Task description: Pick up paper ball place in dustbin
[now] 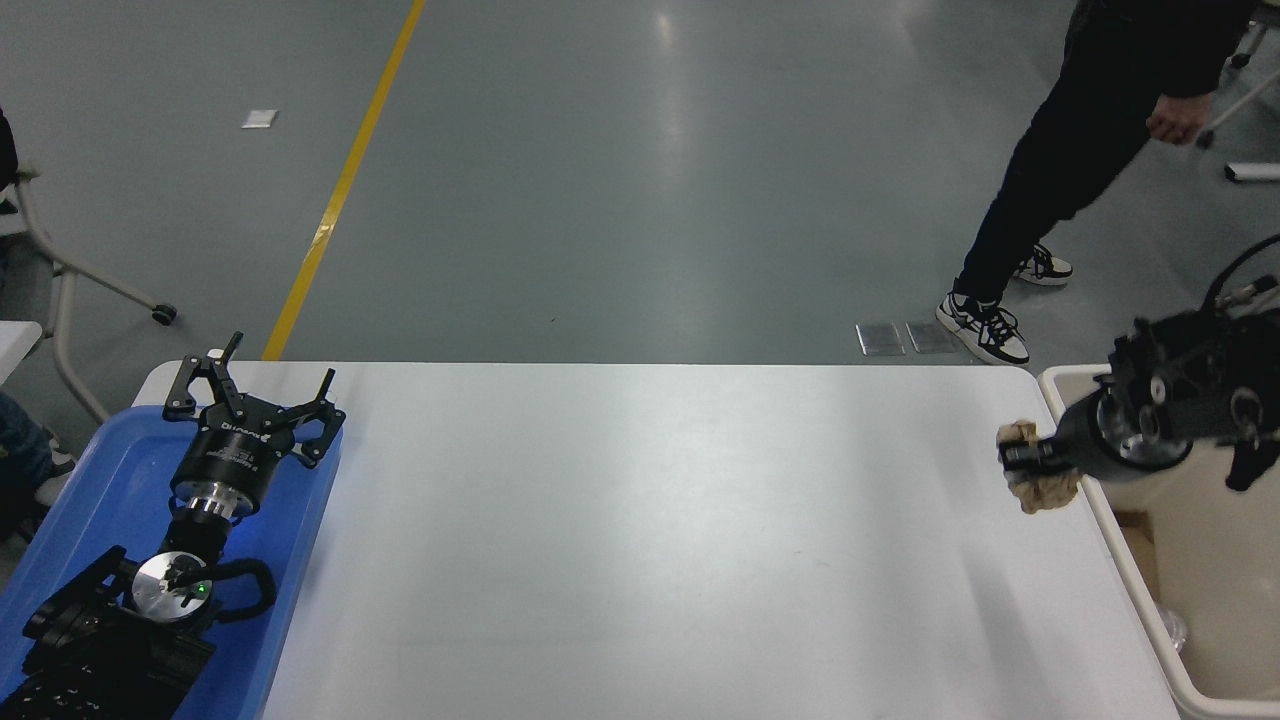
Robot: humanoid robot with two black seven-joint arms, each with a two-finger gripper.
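Note:
My right gripper (1022, 458) comes in from the right edge and is shut on the tan paper ball (1040, 488). It holds the ball lifted above the table's right end, just left of the rim of the cream-white dustbin (1128, 560). The dustbin stands beyond the table's right edge; its far part is hidden behind my right arm. My left gripper (252, 395) is parked at the lower left over a blue tray, open and empty.
The blue tray (110, 480) lies under the left arm at the table's left edge. A person (1090, 150) in dark clothes stands on the floor beyond the table's far right corner. A chair leg on castors (90, 280) is at the far left.

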